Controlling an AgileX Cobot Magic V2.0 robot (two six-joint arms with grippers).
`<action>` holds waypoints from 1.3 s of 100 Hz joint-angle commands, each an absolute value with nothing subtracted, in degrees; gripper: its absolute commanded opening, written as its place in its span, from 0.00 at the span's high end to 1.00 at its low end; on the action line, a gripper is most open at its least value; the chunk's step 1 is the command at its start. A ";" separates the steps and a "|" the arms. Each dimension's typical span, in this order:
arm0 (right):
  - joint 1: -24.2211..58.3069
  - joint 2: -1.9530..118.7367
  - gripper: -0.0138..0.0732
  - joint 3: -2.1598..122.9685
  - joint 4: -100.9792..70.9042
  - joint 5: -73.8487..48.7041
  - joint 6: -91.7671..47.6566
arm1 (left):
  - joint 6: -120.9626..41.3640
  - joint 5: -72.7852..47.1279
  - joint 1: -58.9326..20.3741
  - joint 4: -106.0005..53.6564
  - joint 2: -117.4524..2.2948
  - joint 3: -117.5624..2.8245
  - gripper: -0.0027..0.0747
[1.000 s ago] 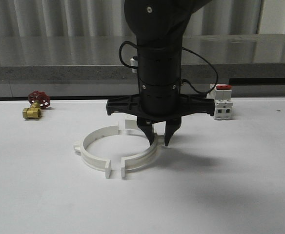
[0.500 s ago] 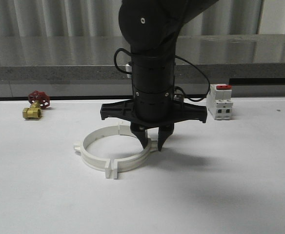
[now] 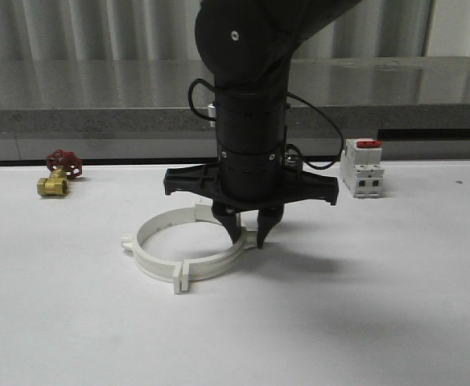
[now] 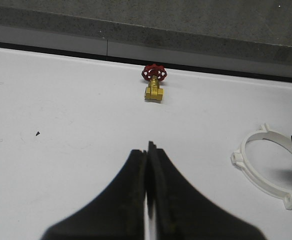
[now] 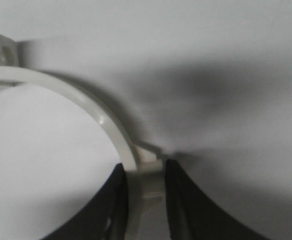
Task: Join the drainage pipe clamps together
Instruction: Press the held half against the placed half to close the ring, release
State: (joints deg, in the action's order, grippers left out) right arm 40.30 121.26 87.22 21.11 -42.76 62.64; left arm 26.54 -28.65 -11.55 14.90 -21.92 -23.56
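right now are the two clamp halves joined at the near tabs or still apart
Joined, it seems: the drainage pipe clamps form a closed ring, near tabs pressed together with no gap visible.

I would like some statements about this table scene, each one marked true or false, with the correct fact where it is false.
1. The right gripper has its fingers on either side of the right clamp half. True.
2. The near end tabs of the two drainage pipe clamps are far apart. False: in the front view they meet, so the halves form a ring.
3. The left gripper is closed and holds nothing. True.
4. The brass valve with the red handwheel lies inside the ring. False: it lies apart from it, at the left of the table near the back edge.
5. The white breaker has a blue switch. False: its switch is red.
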 commanded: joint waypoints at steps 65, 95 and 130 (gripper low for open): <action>40.26 118.23 0.35 88.67 21.79 -41.20 62.86 | 26.53 -24.53 -11.39 15.25 -22.24 -25.07 0.99; 39.45 111.24 0.35 88.67 24.06 -41.63 55.62 | 26.53 -24.53 -11.39 15.25 -22.24 -25.07 0.99; 31.75 94.66 0.35 85.67 18.42 -43.50 34.62 | 26.53 -24.53 -11.39 15.25 -22.24 -25.07 0.99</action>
